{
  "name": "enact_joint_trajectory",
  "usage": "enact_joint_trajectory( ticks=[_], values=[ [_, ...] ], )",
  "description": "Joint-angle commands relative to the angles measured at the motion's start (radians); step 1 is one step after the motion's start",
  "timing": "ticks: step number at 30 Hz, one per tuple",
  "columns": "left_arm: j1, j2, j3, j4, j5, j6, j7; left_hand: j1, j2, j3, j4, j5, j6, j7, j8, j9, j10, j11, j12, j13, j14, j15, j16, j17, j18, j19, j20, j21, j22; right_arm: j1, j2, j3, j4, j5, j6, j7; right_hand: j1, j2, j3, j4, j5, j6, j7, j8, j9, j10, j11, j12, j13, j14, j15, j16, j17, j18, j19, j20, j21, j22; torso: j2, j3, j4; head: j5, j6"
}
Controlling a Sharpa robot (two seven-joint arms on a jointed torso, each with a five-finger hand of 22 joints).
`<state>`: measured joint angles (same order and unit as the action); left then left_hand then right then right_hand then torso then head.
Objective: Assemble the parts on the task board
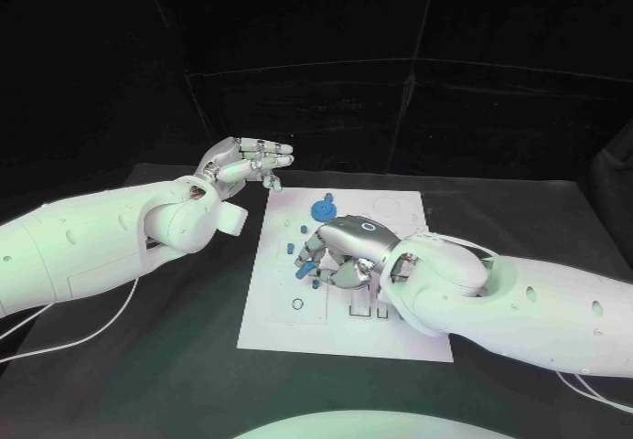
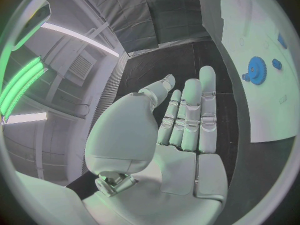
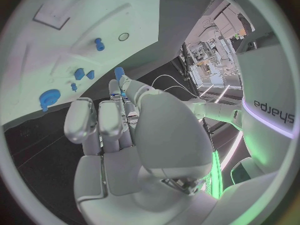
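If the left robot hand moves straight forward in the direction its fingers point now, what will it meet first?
Probably the table top. The left robot hand hovers beyond the task board's far left corner, fingers pointing across its far edge. In the left wrist view only bare black table lies ahead; the blue gear stays off to one side. Depth is uncertain.

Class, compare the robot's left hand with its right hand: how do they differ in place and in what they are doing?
The left hand hangs off the task board, beyond its far left corner; the right hand is over the board's middle. The left hand holds nothing; the right hand pinches a small blue part in its fingers. The left hand's fingers lie straight together. Both are silver hands on white arms.
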<state>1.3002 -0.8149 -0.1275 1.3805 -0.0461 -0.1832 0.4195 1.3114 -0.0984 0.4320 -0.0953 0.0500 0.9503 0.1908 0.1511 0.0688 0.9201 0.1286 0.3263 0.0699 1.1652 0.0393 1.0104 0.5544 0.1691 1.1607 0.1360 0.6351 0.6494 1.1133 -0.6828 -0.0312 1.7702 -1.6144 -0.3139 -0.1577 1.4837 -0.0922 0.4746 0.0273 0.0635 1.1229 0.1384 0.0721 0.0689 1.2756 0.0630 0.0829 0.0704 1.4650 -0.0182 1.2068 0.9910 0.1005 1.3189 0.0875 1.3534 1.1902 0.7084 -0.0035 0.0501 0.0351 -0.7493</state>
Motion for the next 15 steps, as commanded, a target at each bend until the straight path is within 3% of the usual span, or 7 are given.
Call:
enact_joint_trajectory(
  ticks=[1,7,15],
  values=[
    [0.001,0.002,0.001,0.002,0.004,0.012,0.002,0.002,0.008,-0.006,-0.001,0.001,-0.002,0.003,0.007,-0.001,-0.009,0.002,0.006,-0.001,-0.008,0.000,-0.003,-0.002,0.014,-0.007,-0.001,-0.005,-0.002,-0.005,0.018,0.001,-0.014,0.012,0.061,0.031,-0.008,0.000,0.004,0.000,0.005,-0.002,0.006,0.000,0.001,0.000,0.006,-0.006,-0.002,0.016,0.005,0.005,-0.001,-0.013,-0.002,0.007,-0.002,-0.001,0.000,0.0004,-0.0028,0.006,-0.006],
    [0.002,0.005,0.001,0.002,0.004,0.012,0.001,0.002,0.008,-0.006,-0.001,0.001,-0.002,0.003,0.007,-0.001,-0.009,0.002,0.006,-0.001,-0.008,0.000,-0.003,-0.002,0.014,-0.007,-0.001,-0.005,-0.002,-0.015,0.048,-0.001,-0.043,-0.012,0.130,0.012,-0.015,0.000,0.005,0.000,0.009,-0.002,0.007,-0.001,0.001,0.000,0.006,-0.008,-0.001,0.015,0.006,0.002,-0.005,-0.012,-0.005,0.008,-0.004,-0.004,0.000,0.0003,-0.0021,0.015,-0.012],
    [0.002,0.008,0.001,0.000,0.004,0.013,0.001,0.002,0.008,-0.006,-0.001,0.001,-0.002,0.003,0.007,-0.001,-0.009,0.002,0.006,-0.001,-0.008,0.000,-0.003,-0.002,0.014,-0.007,-0.001,-0.005,-0.002,-0.028,0.066,-0.002,-0.057,-0.045,0.151,0.002,-0.016,0.000,0.005,0.000,0.009,-0.002,0.007,-0.001,0.001,0.000,0.006,-0.008,-0.001,0.015,0.006,0.002,-0.005,-0.012,-0.006,0.008,-0.004,-0.004,-0.001,0.0025,-0.0015,0.019,-0.012]
  ],
)
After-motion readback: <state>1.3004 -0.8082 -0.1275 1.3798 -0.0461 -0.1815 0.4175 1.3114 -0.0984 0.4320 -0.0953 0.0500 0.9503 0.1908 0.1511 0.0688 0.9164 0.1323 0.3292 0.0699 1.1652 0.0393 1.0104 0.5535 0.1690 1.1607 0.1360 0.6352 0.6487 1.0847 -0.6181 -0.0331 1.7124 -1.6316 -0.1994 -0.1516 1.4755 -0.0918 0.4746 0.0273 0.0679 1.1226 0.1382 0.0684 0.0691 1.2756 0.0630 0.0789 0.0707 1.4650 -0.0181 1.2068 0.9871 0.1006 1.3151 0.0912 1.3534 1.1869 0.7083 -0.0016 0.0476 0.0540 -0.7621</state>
